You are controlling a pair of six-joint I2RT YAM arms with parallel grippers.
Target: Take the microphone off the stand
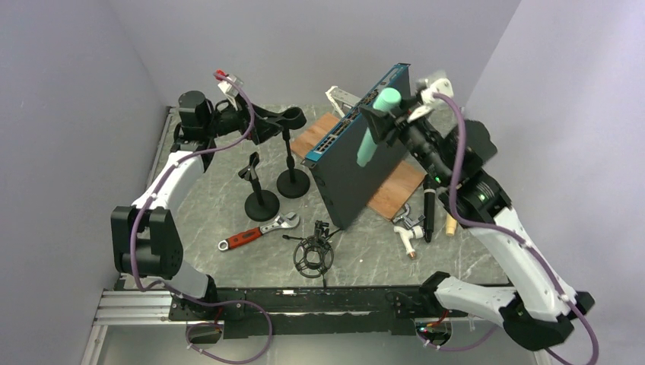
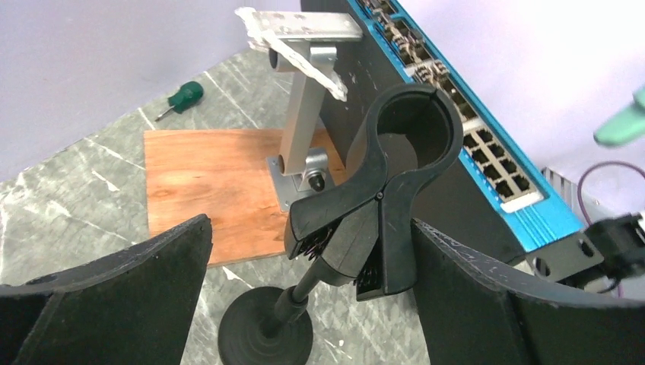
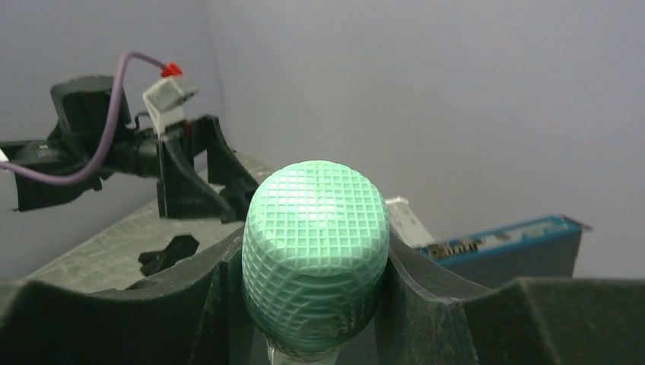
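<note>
A white label [image 2: 520, 199] is seen on the blue box [image 2: 471, 129] just past the left jaws, but nothing on it can be read. The box is leaned up on a wooden board [image 2: 205, 182]. A silver bracket [image 2: 304, 122] is stood on the board, beyond the left jaws. A green screwdriver [image 2: 182, 99] is laid far past them. A red-handled wrench [image 1: 258, 232] and a black wire cage [image 1: 314, 255] are laid on the desk [image 1: 220, 205], well apart from both jaws. A second small stand [image 1: 261, 204] is placed near the first one.

The left jaws are spread wide, and the black clip [image 2: 403, 152] on top of the stand [image 1: 293, 182] is seen between them. Whether the clip is touched cannot be told.

The green microphone [image 3: 316, 243] is gripped tight in the right jaws, squeezed from both sides. It is held up in the air in front of the blue box, well apart from the clip.
</note>
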